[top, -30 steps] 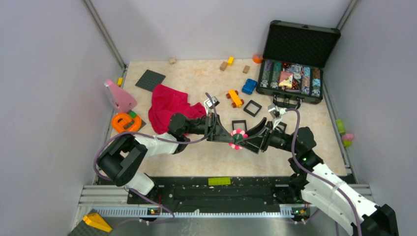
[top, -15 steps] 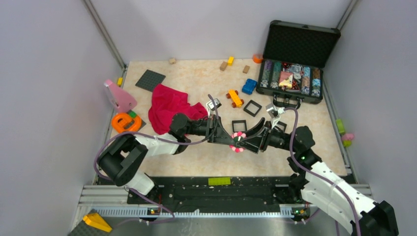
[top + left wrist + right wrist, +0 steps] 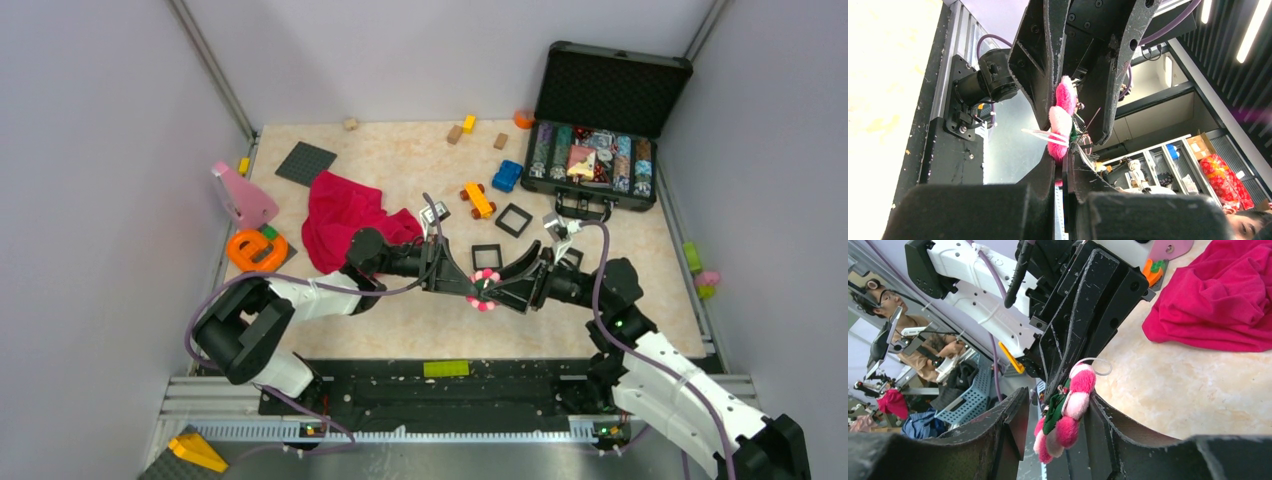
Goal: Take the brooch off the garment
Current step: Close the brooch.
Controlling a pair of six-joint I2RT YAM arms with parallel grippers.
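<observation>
Top external: my two arms meet high over surface [image 3: 420, 330], brooch [image 3: 485, 289] between their tips. Left wrist: left jaws narrow, pinched on brooch's lower edge. Right wrist: right jaws wider, brooch between them and resting against one finger [image 3: 1118, 435]; cannot tell if clamped. Farther back, left: red garment [image 3: 345, 215] crumpled on surface, well apart from brooch. Beyond: orange toy car [image 3: 478, 200], then open case [image 3: 600, 150] far right.
</observation>
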